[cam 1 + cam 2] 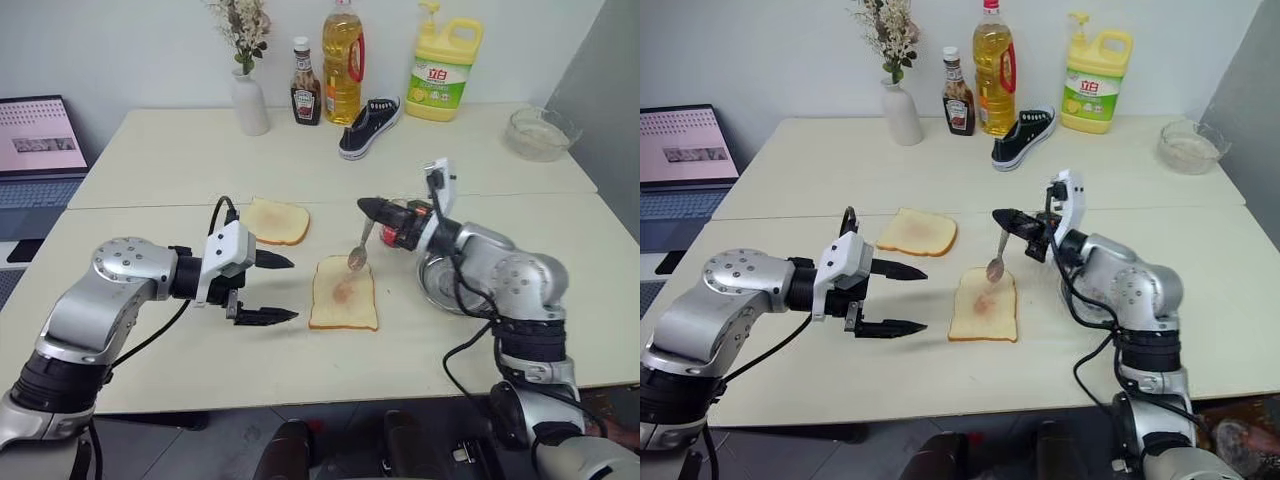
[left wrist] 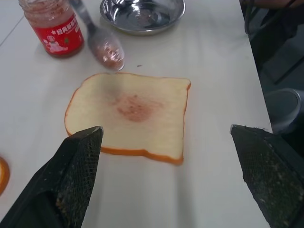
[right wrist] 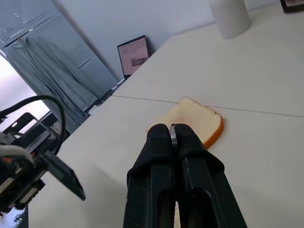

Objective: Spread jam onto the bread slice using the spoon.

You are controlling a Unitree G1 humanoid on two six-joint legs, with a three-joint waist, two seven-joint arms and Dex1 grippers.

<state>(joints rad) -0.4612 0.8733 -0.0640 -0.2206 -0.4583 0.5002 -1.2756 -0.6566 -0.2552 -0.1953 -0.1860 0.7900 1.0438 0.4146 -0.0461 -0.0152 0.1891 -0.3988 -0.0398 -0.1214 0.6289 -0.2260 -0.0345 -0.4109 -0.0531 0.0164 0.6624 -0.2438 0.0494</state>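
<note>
At the centre of the frame the right gripper (image 1: 372, 207) pinched the spoon (image 1: 359, 247) by its handle, bowl hanging just above the upper edge of the bread slice (image 1: 344, 294), which already bore a faint red smear. The left gripper (image 1: 282, 289) hung wide and empty at left-centre, near the slice. To spread well, the bowl probably needed lowering flat and sweeping lightly outward from the smear; the jam (image 2: 54, 24) stood just beyond.

Closed fingers (image 3: 167, 142) pinching perhaps the spoon (image 3: 174, 135), golden slice (image 3: 199, 121)
</note>
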